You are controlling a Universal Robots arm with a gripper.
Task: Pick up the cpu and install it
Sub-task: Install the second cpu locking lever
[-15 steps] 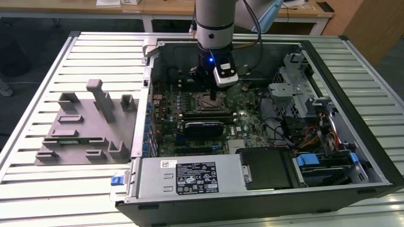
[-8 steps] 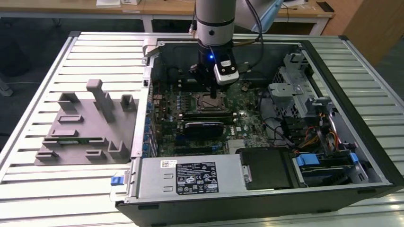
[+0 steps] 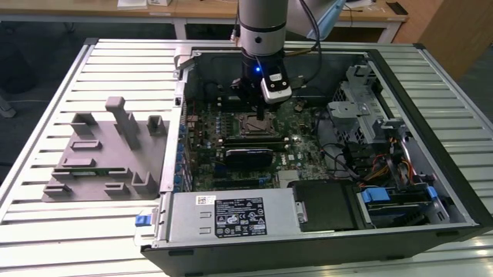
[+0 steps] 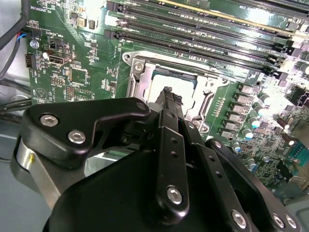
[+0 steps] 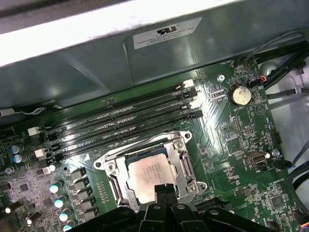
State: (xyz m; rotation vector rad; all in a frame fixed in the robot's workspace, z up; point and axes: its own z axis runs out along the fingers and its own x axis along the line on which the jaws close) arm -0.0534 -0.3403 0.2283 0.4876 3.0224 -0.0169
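Arm position: in the exterior view the arm hangs over the open computer case (image 3: 431, 173), with the gripper (image 3: 264, 115) lowered to the motherboard (image 3: 308, 124) at the socket (image 3: 253, 124).
CPU location: the cpu (image 5: 149, 176) lies flat inside the socket (image 5: 149, 166) in the first wrist view, framed on all sides by the socket's metal bracket. In the second wrist view the cpu (image 4: 157, 89) is largely hidden behind the fingertips (image 4: 169, 101).
Jaw state: the fingers are drawn together to a narrow point with no gap seen between them; the tip rests at or just above the cpu's edge. Whether it touches the plate cannot be told. Nothing is gripped.
View differences: the exterior view alone takes in the grey fixture tray (image 3: 100, 156) on the slatted table (image 3: 46, 225), well apart from the case at the exterior view's left, and the power supply (image 3: 231, 216). The first wrist view adds a coin cell (image 5: 240, 94) and the memory slots (image 5: 120, 123).
Materials: cpu top is pale brushed metal, square, with a thin tan rim; bracket is bright stamped steel; board is green; gripper links are matte black with silver screws.
Print: lettering on the cpu top and a white label (image 5: 166, 31) on the case wall are too small to read.
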